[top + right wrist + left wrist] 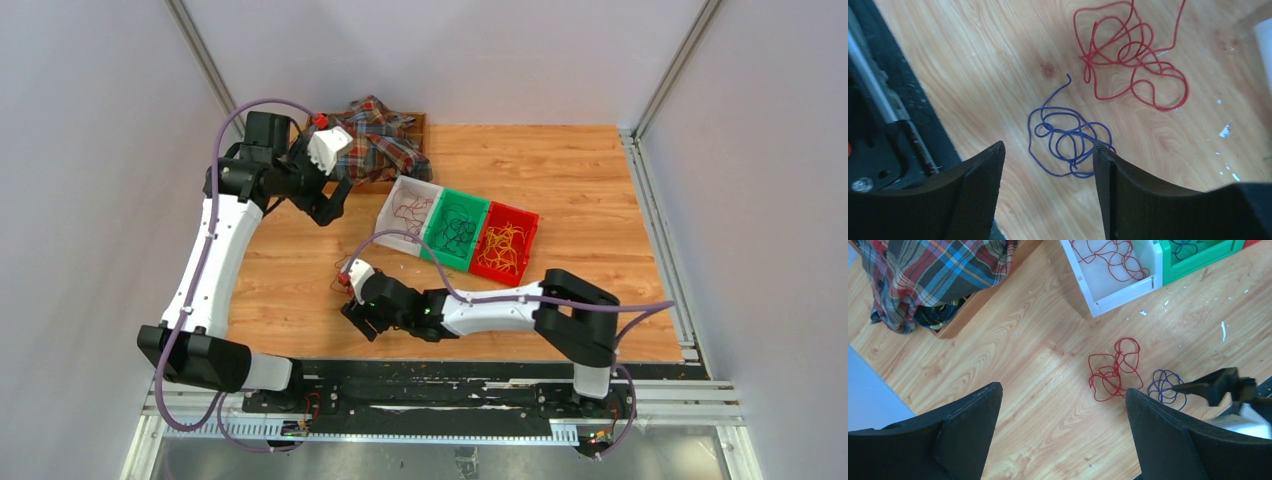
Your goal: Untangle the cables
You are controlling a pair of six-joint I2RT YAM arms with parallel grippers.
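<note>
The wooden table carries everything. At its far left corner a plaid cloth lies bunched over a wooden box, hiding most of it. Near the middle, three bins touch in a row: a white bin holding red wire loops, a green bin holding dark loops, and a red bin holding yellow-orange loops. The left wrist view cuts off the green bin and shows only a corner of the red one.

The left fingers hang spread wide, gripping nothing, high above the table near the cloth. The right fingers are also parted and hold nothing, low over the near part of the table.

Two loose bundles lie apart on the table in front of the white bin. The red cable lies beyond the right fingers' tips. The blue cable lies below those tips, touching neither of them. From the top view part of the red bundle shows beside the right gripper, which hides the blue one.
</note>
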